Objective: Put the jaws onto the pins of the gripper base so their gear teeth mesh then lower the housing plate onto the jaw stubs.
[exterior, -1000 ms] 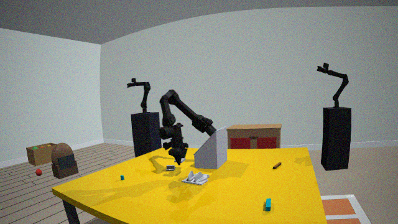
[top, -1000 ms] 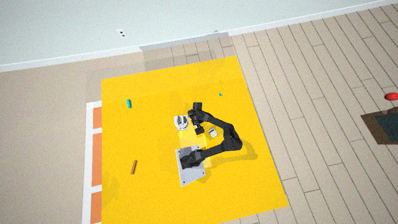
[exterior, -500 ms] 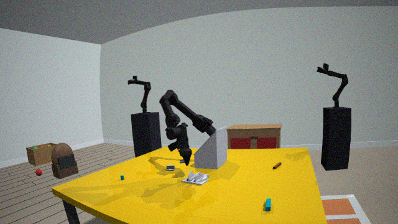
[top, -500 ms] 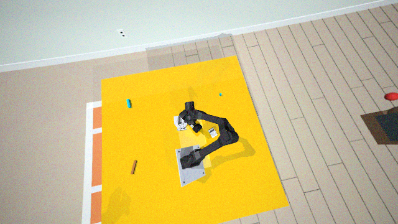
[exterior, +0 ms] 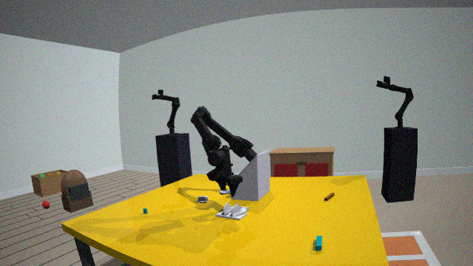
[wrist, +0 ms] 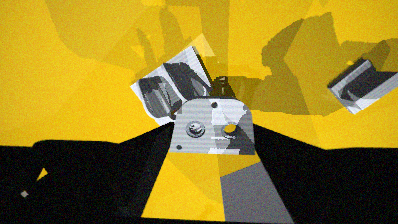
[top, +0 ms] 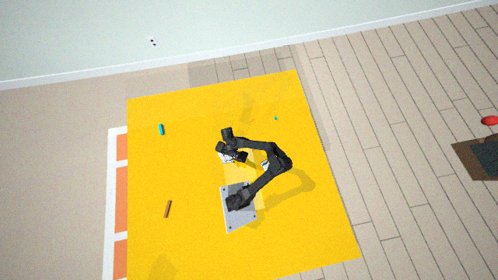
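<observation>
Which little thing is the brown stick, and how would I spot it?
Find the big yellow table, then the slanted pale grey block under the black robot arm's foot. Looking from above, the small brown stick lies left of that block. It is long, thin and brown, while the other small bar on that side is bright turquoise.
</observation>
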